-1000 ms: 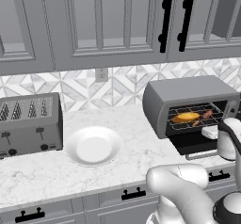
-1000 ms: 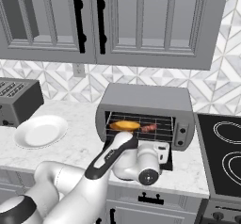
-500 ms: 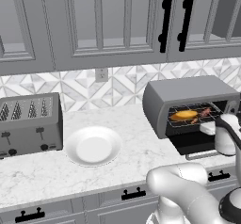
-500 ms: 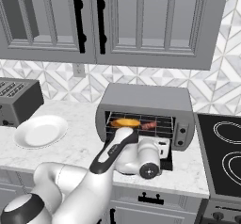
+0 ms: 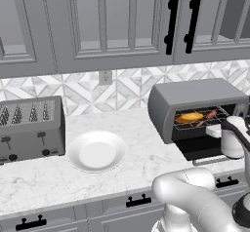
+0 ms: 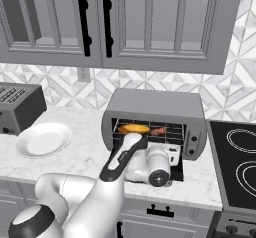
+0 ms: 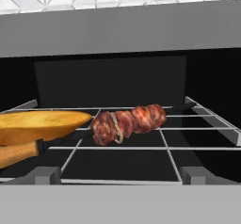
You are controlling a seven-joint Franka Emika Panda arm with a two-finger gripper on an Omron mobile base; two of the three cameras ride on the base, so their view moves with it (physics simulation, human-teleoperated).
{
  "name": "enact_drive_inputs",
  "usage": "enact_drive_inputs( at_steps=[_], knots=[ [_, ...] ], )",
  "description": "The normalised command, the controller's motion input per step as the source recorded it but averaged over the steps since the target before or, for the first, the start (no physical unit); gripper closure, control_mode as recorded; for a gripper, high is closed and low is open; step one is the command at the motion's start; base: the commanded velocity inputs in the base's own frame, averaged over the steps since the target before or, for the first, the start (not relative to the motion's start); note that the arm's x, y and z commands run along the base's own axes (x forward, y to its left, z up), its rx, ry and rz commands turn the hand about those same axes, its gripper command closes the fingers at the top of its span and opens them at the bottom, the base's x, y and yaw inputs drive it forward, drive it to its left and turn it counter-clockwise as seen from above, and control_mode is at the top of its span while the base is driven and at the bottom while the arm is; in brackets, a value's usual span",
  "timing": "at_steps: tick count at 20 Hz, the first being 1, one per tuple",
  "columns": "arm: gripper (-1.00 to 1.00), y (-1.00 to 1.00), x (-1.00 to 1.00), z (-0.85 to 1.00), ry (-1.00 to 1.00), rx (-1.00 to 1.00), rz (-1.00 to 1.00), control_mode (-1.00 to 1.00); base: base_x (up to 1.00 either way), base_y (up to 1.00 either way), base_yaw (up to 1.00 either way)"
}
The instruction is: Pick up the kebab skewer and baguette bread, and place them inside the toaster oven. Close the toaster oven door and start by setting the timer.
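Grey kitchen cabinets and a patterned tile wall back a marble bench (image 5: 44,177), where you see a white plate (image 5: 96,150) and a slotted toaster (image 5: 29,128). Both foods now lie on the wire rack inside the toaster oven (image 6: 155,113): the baguette bread (image 7: 40,124) at left, the kebab skewer (image 7: 124,122) touching it. Your tool (image 6: 170,154), spread wide and empty, has edged toward the rack over the last second. The toaster oven door (image 5: 205,150) hangs open below, so closing it looks next.

No readable text, labels or numbers anywhere.
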Motion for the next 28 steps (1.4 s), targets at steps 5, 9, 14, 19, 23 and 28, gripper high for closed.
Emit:
enact_drive_inputs(
  at_steps=[5,9,14,19,23,28],
  knots=[
    [-1.00,0.00,0.24,0.00,0.00,0.00,0.00,-1.00,0.00,0.00,0.00],
    [-1.00,0.00,0.25,0.00,0.00,0.00,0.00,-1.00,0.00,0.00,0.00],
    [-1.00,0.00,0.23,0.00,0.00,0.00,0.00,-1.00,0.00,0.00,0.00],
    [-1.00,0.00,0.21,0.00,0.00,0.00,0.00,-1.00,0.00,0.00,0.00],
    [-1.00,0.01,0.19,0.00,0.00,0.00,0.00,-1.00,0.00,0.00,0.00],
    [-1.00,0.00,0.09,0.00,0.00,0.00,0.00,-1.00,0.00,0.00,0.00]
  ],
)
